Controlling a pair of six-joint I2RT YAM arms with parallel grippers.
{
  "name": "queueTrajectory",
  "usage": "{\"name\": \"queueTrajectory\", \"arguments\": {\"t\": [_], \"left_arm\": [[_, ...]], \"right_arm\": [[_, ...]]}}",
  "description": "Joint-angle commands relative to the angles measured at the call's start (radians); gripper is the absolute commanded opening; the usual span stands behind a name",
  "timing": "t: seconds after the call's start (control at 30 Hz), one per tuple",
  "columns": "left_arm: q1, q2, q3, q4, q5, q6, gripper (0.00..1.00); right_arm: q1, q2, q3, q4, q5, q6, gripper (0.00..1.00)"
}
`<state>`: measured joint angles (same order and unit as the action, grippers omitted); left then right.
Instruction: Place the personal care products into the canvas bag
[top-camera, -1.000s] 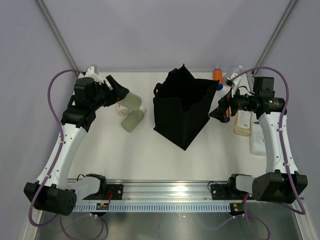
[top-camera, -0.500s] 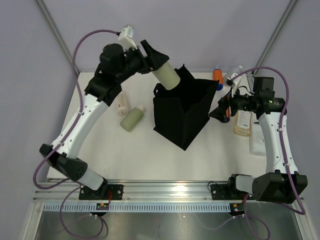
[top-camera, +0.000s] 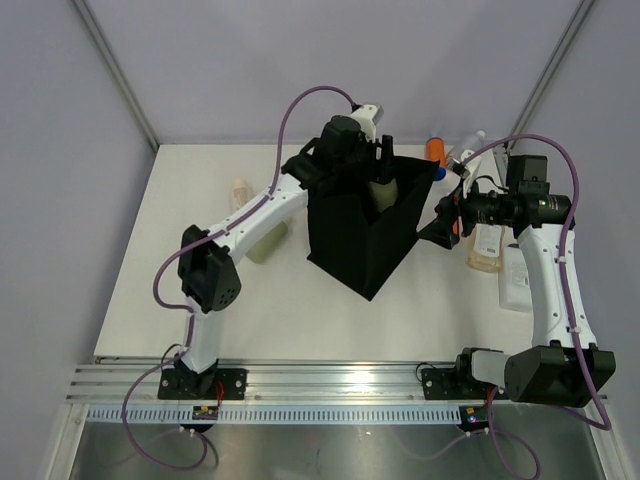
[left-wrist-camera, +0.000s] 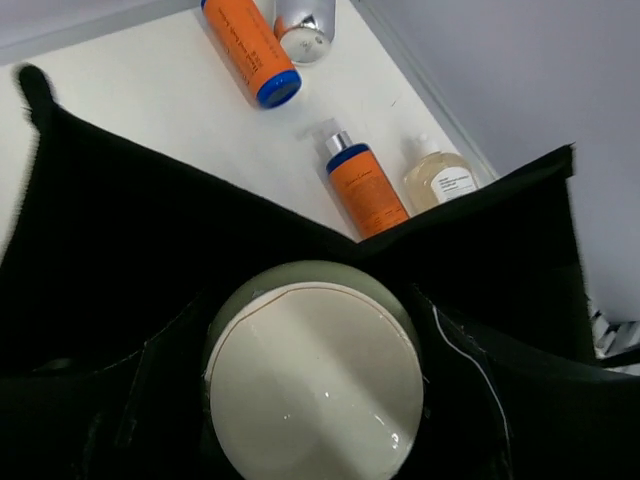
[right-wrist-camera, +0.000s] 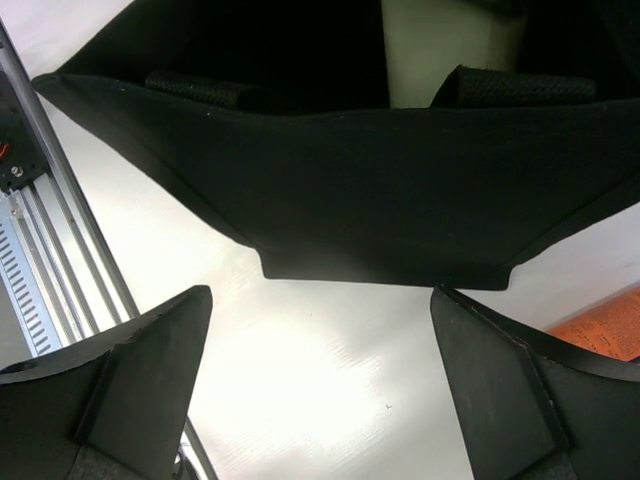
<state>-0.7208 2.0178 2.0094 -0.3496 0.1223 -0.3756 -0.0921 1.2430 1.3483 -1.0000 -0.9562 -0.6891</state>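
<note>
At the left of the white table (top-camera: 200, 300), a small cream-white bottle (top-camera: 240, 188) is seen, and near it a sage-green plastic bottle (top-camera: 266, 240) is laid on its side, partly covered by the left arm. Further right, the left gripper (top-camera: 380, 163) is held over the open mouth of the boxy black fabric tote bag (top-camera: 350, 240) and is clenched on a second sage-green round bottle (top-camera: 383, 193). That bottle is sunk between the bag's walls, with the rim close around it. Just right of the bag, the right gripper (top-camera: 440, 222) is spread wide, with nothing held between its fingers (right-wrist-camera: 130, 380). It is faced toward the bag's side wall, and bare table is shown beneath it. Near the right edge, little room is left by an orange blue-capped tube (top-camera: 436, 152), a clear amber bottle (top-camera: 486, 245) and a flat white tube (top-camera: 515, 285)
</note>
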Motion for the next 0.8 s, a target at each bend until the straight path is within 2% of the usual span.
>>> {"name": "queueTrajectory", "arguments": {"t": [0.0, 0.1, 0.2, 0.23, 0.3, 0.33, 0.37, 0.43, 0.47, 0.5, 0.57, 0.67, 0.7, 0.77], "left_arm": [[-0.020, -0.045, 0.014, 0.217, -0.012, 0.055, 0.00], [-0.048, -0.050, -0.101, 0.302, -0.007, 0.023, 0.04], [-0.063, -0.027, -0.139, 0.343, -0.004, -0.025, 0.13], [-0.069, -0.021, -0.153, 0.368, -0.007, -0.034, 0.19], [-0.074, 0.004, -0.155, 0.385, -0.010, -0.057, 0.24], [-0.077, 0.013, -0.155, 0.386, -0.015, -0.068, 0.28], [-0.078, 0.019, -0.155, 0.388, -0.016, -0.075, 0.37], [-0.080, 0.028, -0.162, 0.394, -0.021, -0.091, 0.44], [-0.078, 0.029, -0.173, 0.396, -0.027, -0.094, 0.52], [-0.078, 0.025, -0.179, 0.399, -0.039, -0.095, 0.56], [-0.078, 0.007, -0.195, 0.399, -0.053, -0.089, 0.79], [-0.078, -0.024, -0.193, 0.386, -0.072, -0.062, 0.85], [-0.078, -0.031, -0.193, 0.383, -0.082, -0.045, 0.91], [-0.077, -0.057, -0.193, 0.376, -0.088, -0.028, 0.92]], "right_arm": [[-0.001, -0.010, 0.026, -0.040, -0.027, -0.055, 0.99], [-0.001, -0.004, 0.026, -0.034, -0.023, -0.047, 1.00], [-0.001, 0.004, 0.022, -0.015, -0.016, -0.018, 0.99], [-0.001, 0.006, 0.022, -0.005, -0.009, -0.010, 0.99], [-0.001, 0.007, 0.011, 0.017, 0.007, 0.035, 1.00], [-0.001, 0.007, 0.006, 0.041, 0.026, 0.055, 1.00], [-0.001, 0.006, -0.004, 0.055, 0.034, 0.077, 1.00], [-0.001, 0.004, -0.023, 0.110, 0.049, 0.181, 0.99], [-0.001, 0.003, -0.040, 0.124, 0.050, 0.203, 0.99], [-0.001, 0.003, -0.050, 0.141, 0.053, 0.262, 1.00], [-0.003, 0.001, -0.076, 0.187, 0.077, 0.316, 1.00], [-0.018, 0.006, -0.095, 0.216, 0.085, 0.371, 1.00], [-0.030, 0.009, -0.095, 0.216, 0.083, 0.382, 1.00], [-0.047, 0.018, -0.092, 0.222, 0.080, 0.402, 0.99]]}}
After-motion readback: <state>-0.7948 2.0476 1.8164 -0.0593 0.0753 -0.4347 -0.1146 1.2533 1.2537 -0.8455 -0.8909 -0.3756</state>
